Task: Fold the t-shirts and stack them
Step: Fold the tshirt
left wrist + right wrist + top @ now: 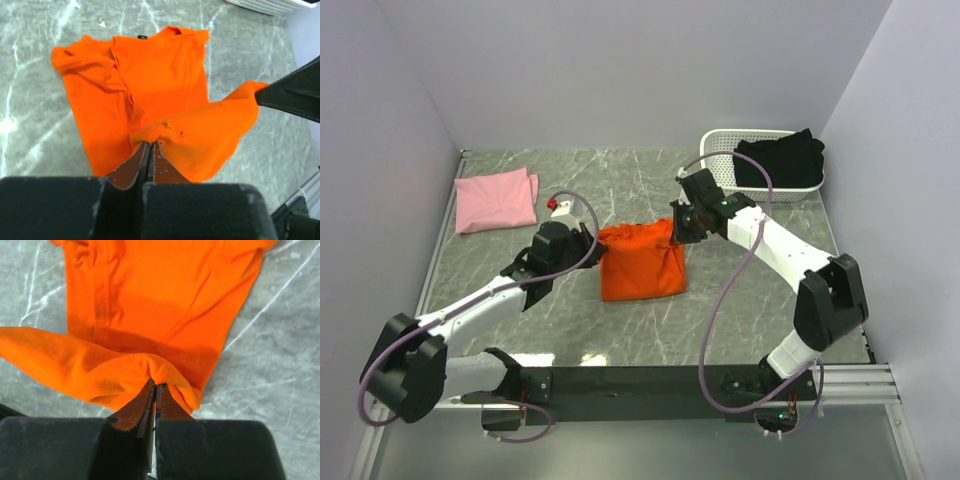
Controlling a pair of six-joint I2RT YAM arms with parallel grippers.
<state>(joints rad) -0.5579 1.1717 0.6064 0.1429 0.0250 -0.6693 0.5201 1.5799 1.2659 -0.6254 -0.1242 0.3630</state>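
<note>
Orange t-shirt (pixel 640 262): bright plain orange, no print. It has a small black neck tag, and a few dark specks show on the raised fold in the left wrist view. Pink t-shirt (pixel 496 200): pale plain pink. Black t-shirt (pixel 782 160): plain black. Basket (pixel 720 148): white, slotted sides. Surface (pixel 620 180): grey marble pattern with thin white veins. Left arm (pixel 480 305) and right arm (pixel 780 250): white links, black joints. Cables (pixel 720 310): dull purple. Small red knob (pixel 552 204) on the left arm. Left fingers (pixel 134 167) and right fingers (pixel 131 412): dark, tinted reddish-brown. Walls (pixel 620 70): pale lavender-grey.
</note>
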